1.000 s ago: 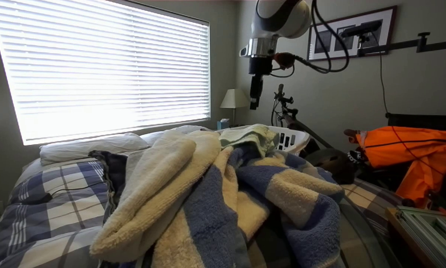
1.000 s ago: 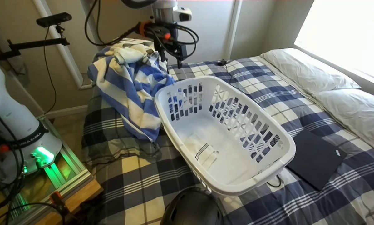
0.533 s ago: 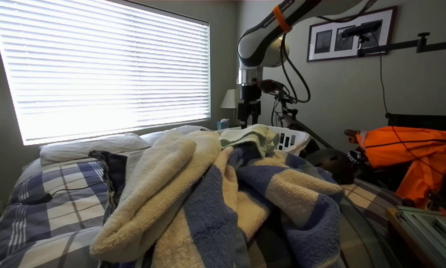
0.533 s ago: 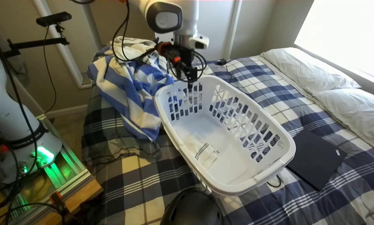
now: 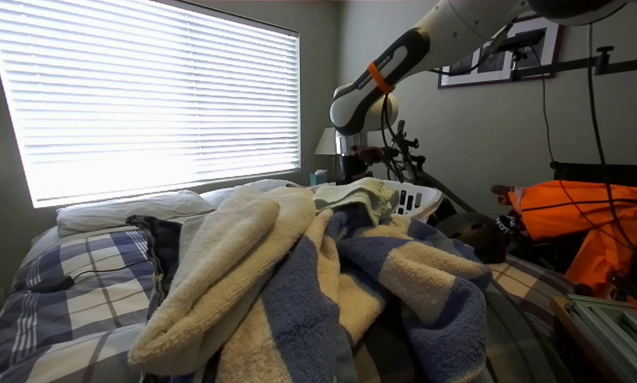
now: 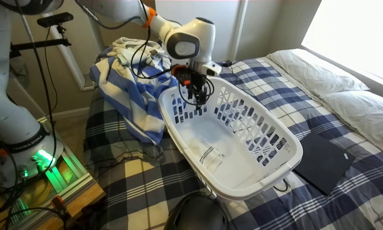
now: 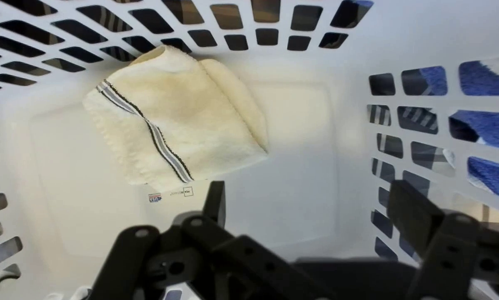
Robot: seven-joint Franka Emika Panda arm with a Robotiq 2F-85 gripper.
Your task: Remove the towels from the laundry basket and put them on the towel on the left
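Observation:
One cream towel (image 7: 178, 112) with a black-and-grey stripe lies on the floor of the white laundry basket (image 6: 239, 193). It rests against a slotted side wall. My gripper (image 7: 308, 196) is open, its fingers wide apart with nothing between them. In an exterior view the gripper (image 6: 194, 102) hangs inside the end of the basket beside the striped towel. The big blue-and-cream towel (image 6: 140, 95) lies heaped next to the basket, with a pale green towel (image 5: 355, 197) on top. That heap hides my fingertips in an exterior view.
A dark helmet (image 6: 196, 210) sits close to the basket's near end. A black laptop (image 6: 325, 163) lies on the bed along its side. Pillows (image 6: 322, 70) line the window side. The basket's slotted walls rise around my gripper.
My arm has swung from above the towel heap to over the basket, and the gripper has come down past the rim. It stays open. Towels and basket have not moved.

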